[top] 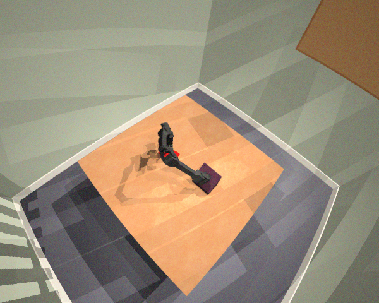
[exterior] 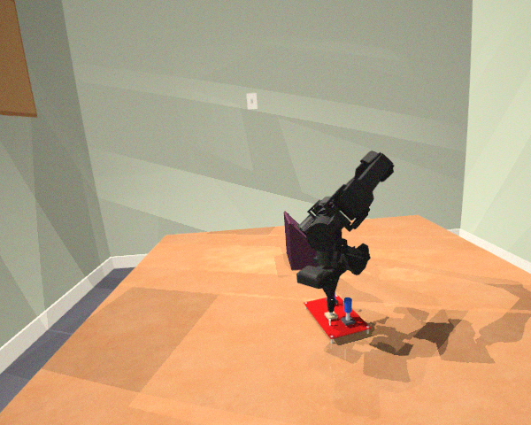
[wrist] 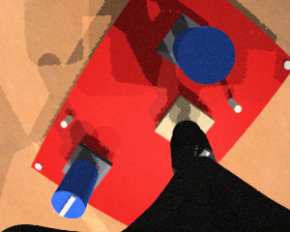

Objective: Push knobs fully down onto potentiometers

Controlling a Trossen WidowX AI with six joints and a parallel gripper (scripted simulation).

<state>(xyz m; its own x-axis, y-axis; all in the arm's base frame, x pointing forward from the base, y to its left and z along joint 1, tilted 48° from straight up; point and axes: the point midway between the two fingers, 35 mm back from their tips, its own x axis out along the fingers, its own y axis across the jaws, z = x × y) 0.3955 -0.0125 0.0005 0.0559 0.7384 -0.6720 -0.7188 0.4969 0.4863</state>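
The red circuit board [exterior: 318,307] [wrist: 130,111] stands on short legs; its edge shows under the arm in the top view. A blue knob [exterior: 348,304] [wrist: 204,54] stands high over its grey potentiometer [exterior: 348,320] [wrist: 170,44], with bare shaft showing between them. A second blue knob [exterior: 334,299] [wrist: 70,205] has a white line on top and sits over another grey potentiometer [wrist: 102,169]; its seating is hidden. My gripper [exterior: 331,311] [wrist: 195,166] is shut and empty. Its tips are at a cream square part [exterior: 330,316] [wrist: 181,108] between the knobs; contact is unclear.
Thin white-topped posts [wrist: 235,105] [wrist: 66,121] rise from the board near the cream part and near the second knob. The dark purple base plate [top: 214,177] [exterior: 297,249] of the arm is on the wooden table [top: 183,235] [exterior: 211,357].
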